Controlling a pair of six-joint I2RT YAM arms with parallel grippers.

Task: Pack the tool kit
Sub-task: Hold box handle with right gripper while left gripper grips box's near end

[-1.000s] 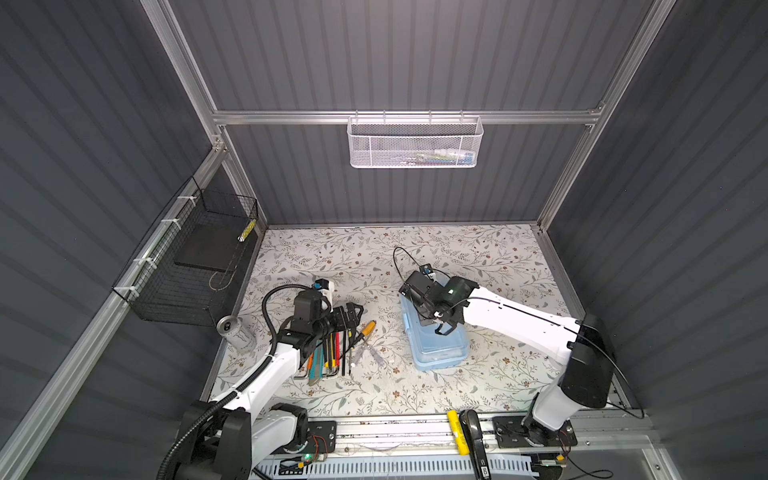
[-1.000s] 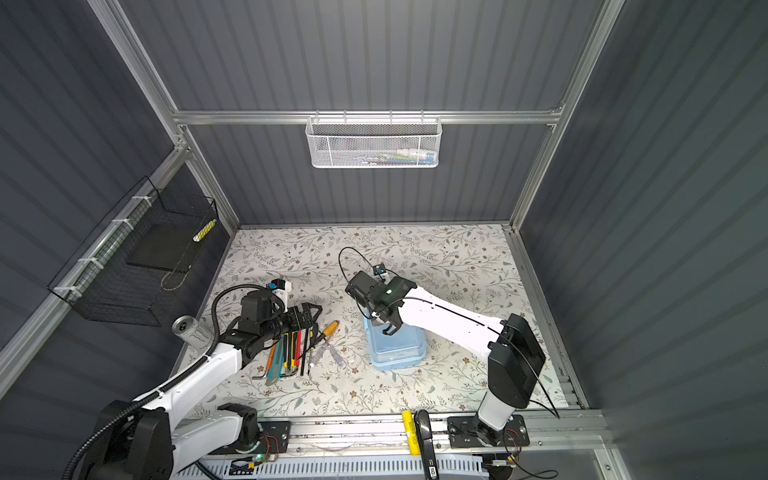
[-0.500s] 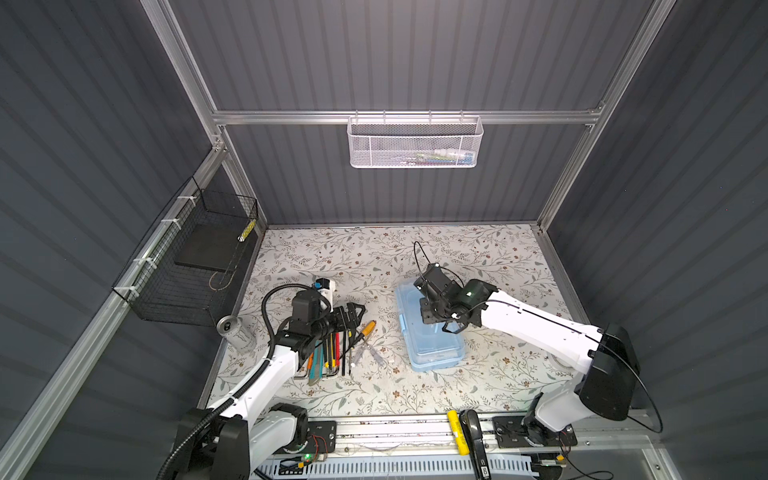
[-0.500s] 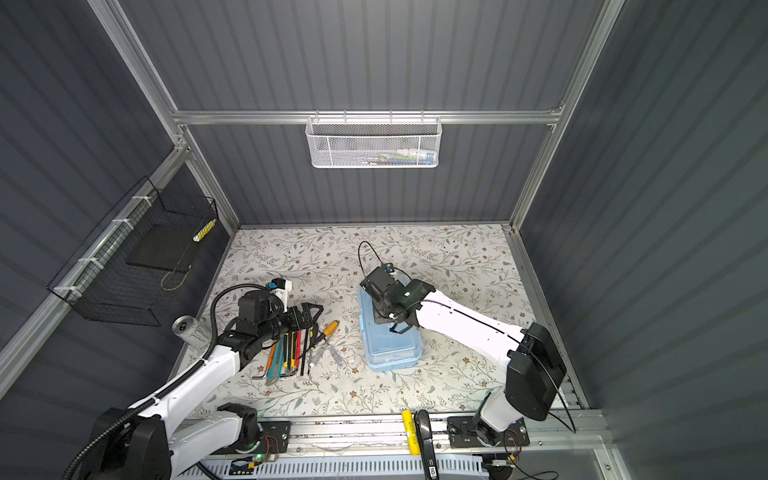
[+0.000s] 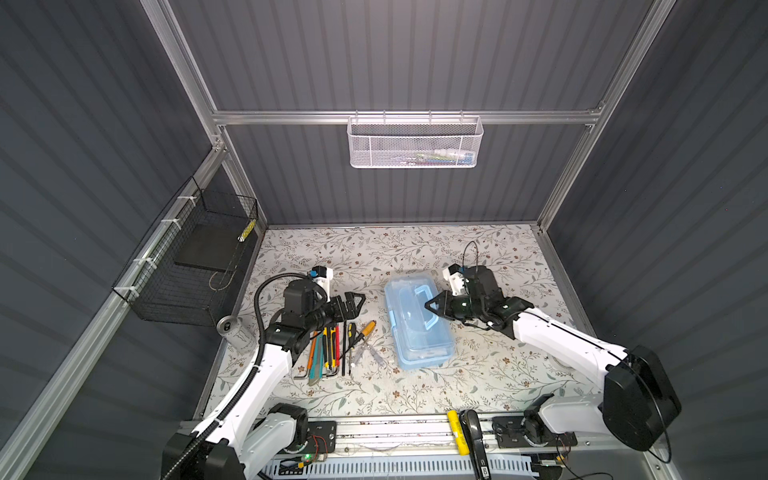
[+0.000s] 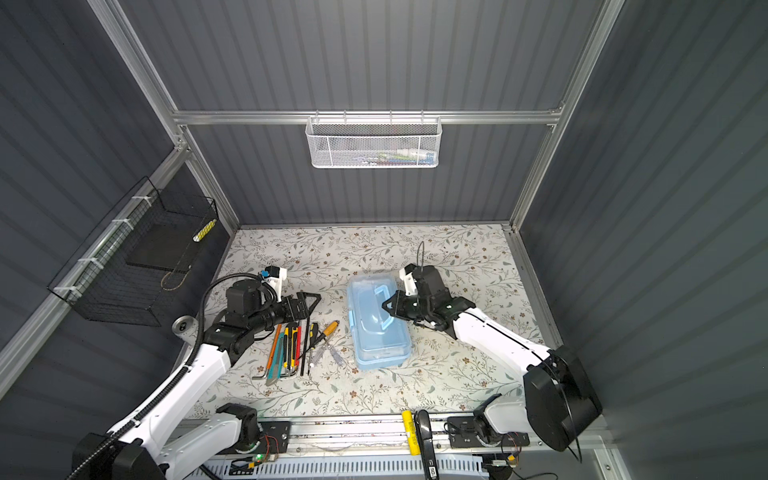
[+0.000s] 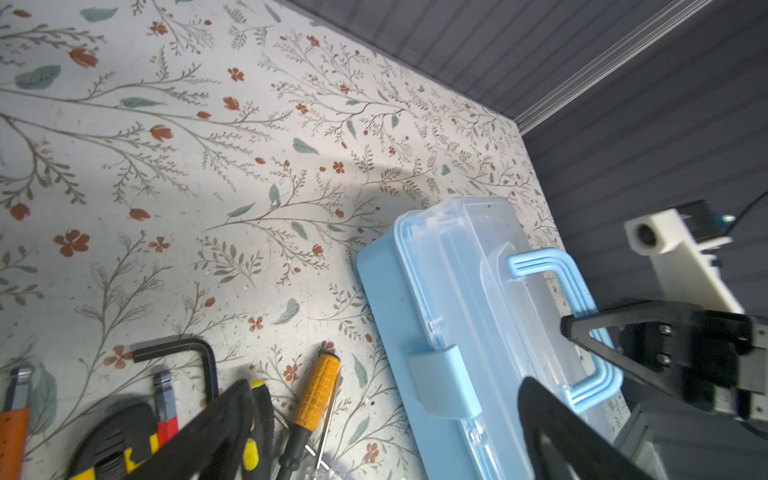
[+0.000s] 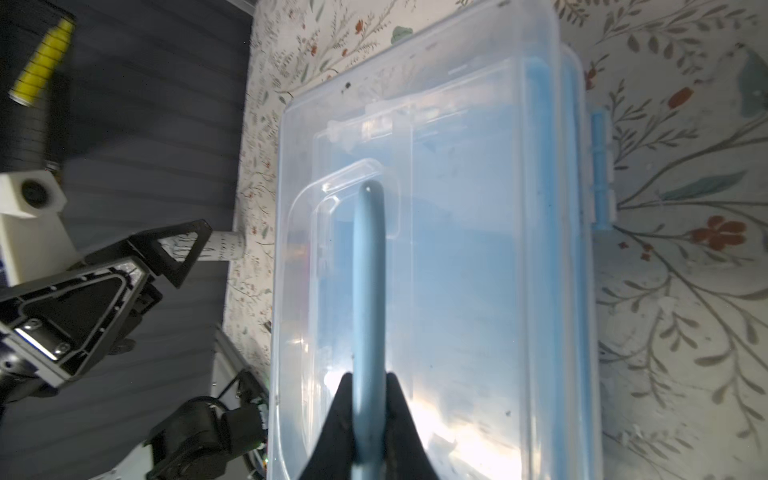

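Right tool (image 6: 385, 307) — on tool kit (image 6: 376, 347) handle (image 6: 380, 291)

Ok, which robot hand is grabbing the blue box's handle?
The right gripper: its jaws pinch the light blue handle of the tool kit. The left gripper hangs open over the tools, holding nothing.

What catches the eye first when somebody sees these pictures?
The light blue tool kit stands in the middle of the floral table, the right gripper shut on its handle. To its left lies a row of tools, and the open left gripper hovers over them.
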